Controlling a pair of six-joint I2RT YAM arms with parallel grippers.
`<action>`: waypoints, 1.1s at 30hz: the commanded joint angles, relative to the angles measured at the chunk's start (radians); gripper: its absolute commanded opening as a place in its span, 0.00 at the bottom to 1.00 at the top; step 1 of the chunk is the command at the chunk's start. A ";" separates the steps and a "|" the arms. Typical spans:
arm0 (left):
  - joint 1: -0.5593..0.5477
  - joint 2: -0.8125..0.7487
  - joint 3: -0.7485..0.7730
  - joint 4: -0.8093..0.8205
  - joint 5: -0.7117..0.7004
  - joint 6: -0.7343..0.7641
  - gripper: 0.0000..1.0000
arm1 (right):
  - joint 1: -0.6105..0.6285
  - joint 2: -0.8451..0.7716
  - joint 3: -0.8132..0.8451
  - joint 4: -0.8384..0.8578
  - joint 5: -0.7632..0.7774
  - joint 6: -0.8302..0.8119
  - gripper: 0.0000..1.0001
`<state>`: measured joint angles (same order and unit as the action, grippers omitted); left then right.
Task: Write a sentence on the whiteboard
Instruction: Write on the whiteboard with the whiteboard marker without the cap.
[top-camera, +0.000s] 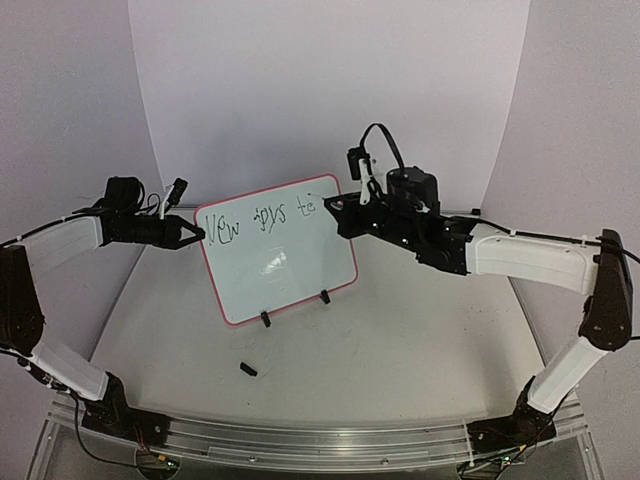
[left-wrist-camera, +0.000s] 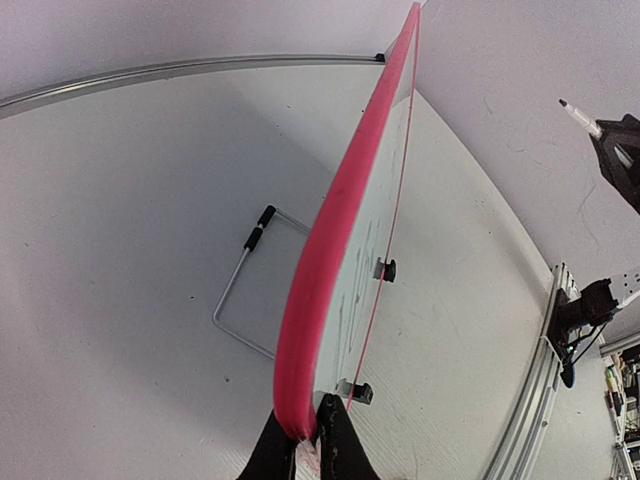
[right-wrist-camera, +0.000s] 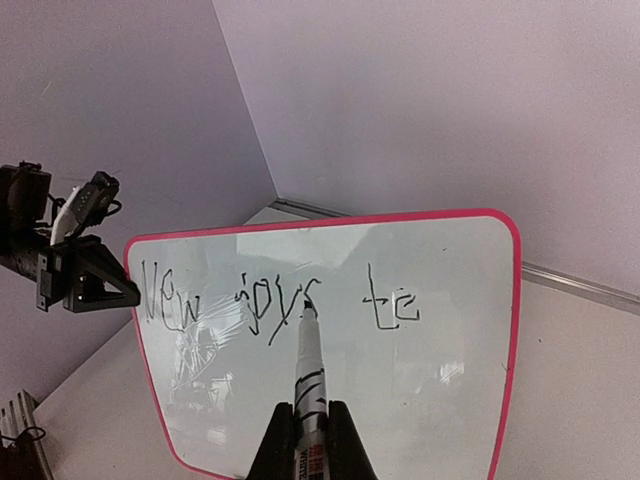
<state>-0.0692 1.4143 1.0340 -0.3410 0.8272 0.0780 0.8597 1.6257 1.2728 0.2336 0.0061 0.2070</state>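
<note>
Two grippers, both closed on something. The right gripper (right-wrist-camera: 305, 425) is clenched on a marker (right-wrist-camera: 308, 370), with the barrel between its fingers and the tip pointing at the whiteboard (right-wrist-camera: 440, 370). In the left wrist view that tip stands apart from the whiteboard's face, and the top view places it near the whiteboard's upper right corner. The left gripper (left-wrist-camera: 305, 450) is clamped on the whiteboard's pink rim, high on its left edge. The whiteboard stands on two black feet (top-camera: 265, 320) on the table (top-camera: 420, 330), between the two arms. The sentence (right-wrist-camera: 280, 300) runs in one line along the whiteboard's top and reads roughly "New joys to". Behind the whiteboard a wire loop (left-wrist-camera: 245, 290) rests on the table. In front of the whiteboard, apart from its feet, lies a small black piece (top-camera: 248, 368).
</note>
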 joint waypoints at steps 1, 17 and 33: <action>0.001 0.024 0.027 -0.032 -0.103 0.007 0.00 | 0.093 0.028 0.028 -0.059 -0.007 -0.014 0.00; 0.001 0.019 0.025 -0.031 -0.103 0.007 0.00 | 0.219 0.369 0.229 0.030 -0.174 -0.001 0.00; -0.001 0.020 0.025 -0.031 -0.100 0.003 0.00 | 0.227 0.553 0.374 0.028 -0.134 0.029 0.00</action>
<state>-0.0692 1.4143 1.0340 -0.3412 0.8280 0.0776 1.0790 2.1382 1.5872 0.2324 -0.1596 0.2181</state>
